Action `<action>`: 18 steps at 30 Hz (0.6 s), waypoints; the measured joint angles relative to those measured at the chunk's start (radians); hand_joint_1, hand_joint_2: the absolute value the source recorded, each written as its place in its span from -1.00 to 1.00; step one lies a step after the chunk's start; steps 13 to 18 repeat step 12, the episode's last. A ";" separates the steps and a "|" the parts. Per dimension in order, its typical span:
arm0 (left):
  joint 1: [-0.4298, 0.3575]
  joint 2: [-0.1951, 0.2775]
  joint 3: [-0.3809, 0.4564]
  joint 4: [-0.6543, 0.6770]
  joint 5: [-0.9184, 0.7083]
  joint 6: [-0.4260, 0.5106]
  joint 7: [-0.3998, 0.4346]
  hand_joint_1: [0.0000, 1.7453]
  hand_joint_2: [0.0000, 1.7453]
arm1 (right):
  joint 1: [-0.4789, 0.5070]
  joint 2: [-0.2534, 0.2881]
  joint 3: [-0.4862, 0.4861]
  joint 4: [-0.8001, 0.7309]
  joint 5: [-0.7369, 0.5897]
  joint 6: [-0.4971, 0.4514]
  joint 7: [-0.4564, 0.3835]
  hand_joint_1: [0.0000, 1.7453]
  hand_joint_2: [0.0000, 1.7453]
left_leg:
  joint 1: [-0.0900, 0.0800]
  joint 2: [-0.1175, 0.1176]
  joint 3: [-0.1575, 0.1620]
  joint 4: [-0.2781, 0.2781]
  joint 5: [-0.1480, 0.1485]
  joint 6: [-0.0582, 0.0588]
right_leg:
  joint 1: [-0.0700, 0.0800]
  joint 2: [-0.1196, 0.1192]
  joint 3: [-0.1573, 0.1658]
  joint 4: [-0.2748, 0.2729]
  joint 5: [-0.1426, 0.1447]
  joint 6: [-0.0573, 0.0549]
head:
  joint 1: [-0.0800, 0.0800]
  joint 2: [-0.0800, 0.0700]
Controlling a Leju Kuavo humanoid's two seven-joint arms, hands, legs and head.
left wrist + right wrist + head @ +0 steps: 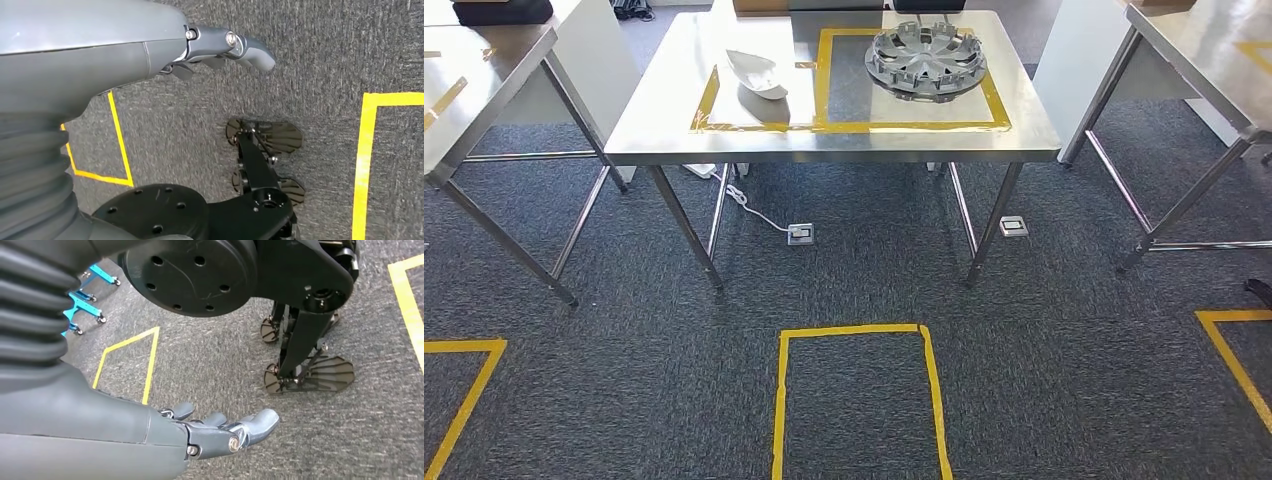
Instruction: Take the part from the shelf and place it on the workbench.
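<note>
Nearest to you, both arms hang down at the robot's sides, hands over grey carpet. Your left hand [220, 47] is empty, thumb stretched straight out, the darker fingers [182, 71] loosely extended under it and apart, gripping nothing. Your right hand [220, 430] matches: palm bare, thumb out, fingers [182, 411] slightly bent and separated, holding nothing. Neither hand touches anything.

On the carpet [1044, 370] just ahead in the head view you've got a yellow tape box [860, 400], open toward the camera. More tape corners sit at the far left [464, 390] and far right [1234, 350]. Past the box, two floor sockets [801, 233] lie under the table, a white cable [749, 203] running to the left one.

Beyond that stands the steel workbench [654, 120], square to you, well apart from both hands. Yellow tape [864, 127] outlines a rectangle on its top. Inside the outline, on the right half toward the back, a grey hubcap [926, 60] lies flat; it may be more than one stacked, can't tell. On the left, a white curved part [757, 72] rests just right of the tape's left border. The two are apart.

Another steel table [474, 90] flanks on the left, one more [1204, 50] on the right. White panels [1074, 60] stand between them and the workbench.
</note>
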 joint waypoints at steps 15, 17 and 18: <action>0.028 0.000 -0.032 -0.016 0.057 0.005 0.012 -1.00 1.00 | 0.040 -0.013 0.250 -0.015 -0.237 -0.037 -0.012 -1.00 1.00 | 0.000 0.000 0.000 0.000 0.000 0.000 | 0.000 0.000 0.000 0.000 0.000 0.000 | 0.000 0.000; 0.028 0.000 -0.032 -0.016 0.057 0.005 0.012 -1.00 1.00 | 0.040 -0.013 0.250 -0.015 -0.237 -0.037 -0.012 -1.00 1.00 | 0.000 0.000 0.000 0.000 0.000 0.000 | 0.000 0.000 0.000 0.000 0.000 0.000 | 0.000 0.000; 0.028 0.000 -0.032 -0.016 0.057 0.005 0.012 -1.00 1.00 | 0.040 -0.013 0.250 -0.015 -0.237 -0.037 -0.012 -1.00 1.00 | 0.000 0.000 0.000 0.000 0.000 0.000 | 0.000 0.000 0.000 0.000 0.000 0.000 | 0.000 0.000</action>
